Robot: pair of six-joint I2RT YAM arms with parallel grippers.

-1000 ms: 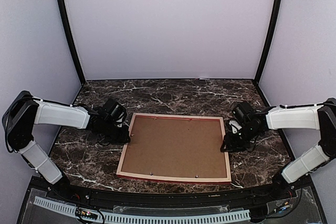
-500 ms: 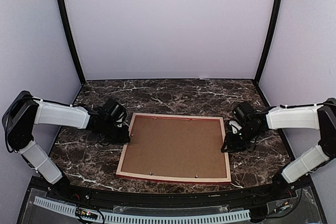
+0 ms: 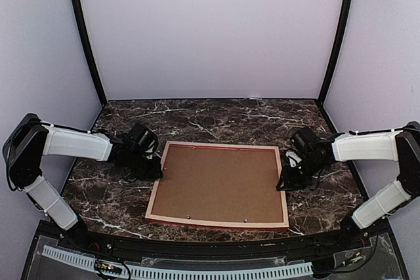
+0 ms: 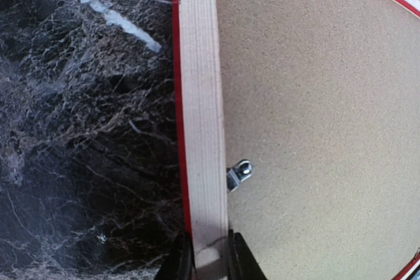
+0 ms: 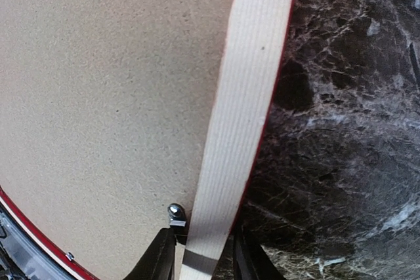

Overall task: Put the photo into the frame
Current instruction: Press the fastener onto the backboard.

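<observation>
Thin red-fronted, pale-wood-backed rectangular frame, face down on dark marble table. Left pincer clenched on left rail; right pincer astride right rail, grip undeterminable. Recommended: seat both squarely, clear of tabs.

Bright, even light falls from above, leaving only soft shadows on the tabletop. The overhead view bows at its edges. Close up, the left tool blurs.
</observation>
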